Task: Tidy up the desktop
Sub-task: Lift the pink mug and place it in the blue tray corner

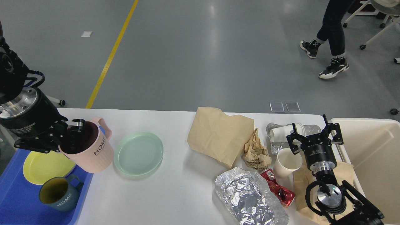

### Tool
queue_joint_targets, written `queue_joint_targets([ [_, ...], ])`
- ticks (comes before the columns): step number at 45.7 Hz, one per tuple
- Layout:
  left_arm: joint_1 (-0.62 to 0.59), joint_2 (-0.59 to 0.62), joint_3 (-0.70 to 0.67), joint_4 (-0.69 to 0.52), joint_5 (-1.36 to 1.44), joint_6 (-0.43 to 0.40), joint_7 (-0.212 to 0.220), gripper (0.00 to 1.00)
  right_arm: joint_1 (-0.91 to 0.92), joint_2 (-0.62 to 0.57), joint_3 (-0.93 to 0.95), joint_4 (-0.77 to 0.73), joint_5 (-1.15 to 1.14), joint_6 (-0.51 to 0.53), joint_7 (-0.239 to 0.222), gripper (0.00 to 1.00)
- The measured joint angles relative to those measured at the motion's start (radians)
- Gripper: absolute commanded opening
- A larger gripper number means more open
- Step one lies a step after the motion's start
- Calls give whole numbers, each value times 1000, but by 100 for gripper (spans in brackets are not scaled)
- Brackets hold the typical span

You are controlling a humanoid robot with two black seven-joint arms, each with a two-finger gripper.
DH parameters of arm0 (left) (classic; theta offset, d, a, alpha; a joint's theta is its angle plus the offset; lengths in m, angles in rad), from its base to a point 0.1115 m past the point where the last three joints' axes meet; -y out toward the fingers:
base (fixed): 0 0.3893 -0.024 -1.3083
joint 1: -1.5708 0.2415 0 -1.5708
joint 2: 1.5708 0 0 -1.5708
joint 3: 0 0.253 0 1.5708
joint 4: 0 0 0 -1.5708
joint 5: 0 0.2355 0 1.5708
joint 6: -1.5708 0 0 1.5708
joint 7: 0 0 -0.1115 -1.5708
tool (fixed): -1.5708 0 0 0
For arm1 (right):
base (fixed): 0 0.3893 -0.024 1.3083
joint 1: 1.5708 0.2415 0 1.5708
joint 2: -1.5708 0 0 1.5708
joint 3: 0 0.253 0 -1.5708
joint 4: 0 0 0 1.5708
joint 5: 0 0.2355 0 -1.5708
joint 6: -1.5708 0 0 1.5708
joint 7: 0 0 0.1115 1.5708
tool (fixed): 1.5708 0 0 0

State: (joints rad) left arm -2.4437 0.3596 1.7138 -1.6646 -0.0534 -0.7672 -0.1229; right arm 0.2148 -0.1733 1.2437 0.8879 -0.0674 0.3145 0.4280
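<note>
Desktop: large white rectangular tabletop, rounded corners, matte; fills the lower half of the view.

On it, left of centre: pale green round ridged plate, lying flat.

On it, centre to right: tan paper bag, flattened; crumpled brown paper wad just beside the bag's right edge; crinkled silver foil sheet at the near edge; crushed red drink can touching the foil sheet's right side; white paper cup, upright and open; second white paper cup on its side at the far edge, on what looks like more foil, though that part is partly hidden.

Left edge: blue plastic tray holding a yellow round plate and a dark teal mug marked HOME.

Right edge: beige plastic bin.

Left gripper: fingers closed over the rim of a pink ribbed mug marked HOME, held tilted above the tray's right edge.

Right gripper: fingers spread wide, holding nothing, above the upright cup's far right.
</note>
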Motion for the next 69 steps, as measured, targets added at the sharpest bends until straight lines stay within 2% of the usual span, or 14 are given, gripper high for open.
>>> queue_joint_targets([
  [6,34,111,27,74,81,7,-2,1,0,0,0,0,0,0,0,100],
  [17,208,360,3,289,235,0,0,2,0,0,0,1,0,0,0,100],
  [23,348,451,-56,428,278,-1,2,3,0,0,0,1,0,0,0,100],
  [30,555,539,-192,598,293,-7,11,5,0,0,0,1,0,0,0,100],
  [37,763,580,-347,725,328,-11,11,5,0,0,0,1,0,0,0,100],
  [38,842,589,-406,761,334,-11,12,5,0,0,0,1,0,0,0,100],
  [45,1012,592,-529,824,340,-5,13,6,0,0,0,-1,0,0,0,100],
  [51,1109,587,-587,883,340,4,20,6,0,0,0,-1,0,0,0,100],
  [63,1218,568,-659,966,337,11,38,6,0,0,0,-1,0,0,0,100],
  [69,1315,556,-746,1021,335,15,62,7,0,0,0,-1,0,0,0,100],
])
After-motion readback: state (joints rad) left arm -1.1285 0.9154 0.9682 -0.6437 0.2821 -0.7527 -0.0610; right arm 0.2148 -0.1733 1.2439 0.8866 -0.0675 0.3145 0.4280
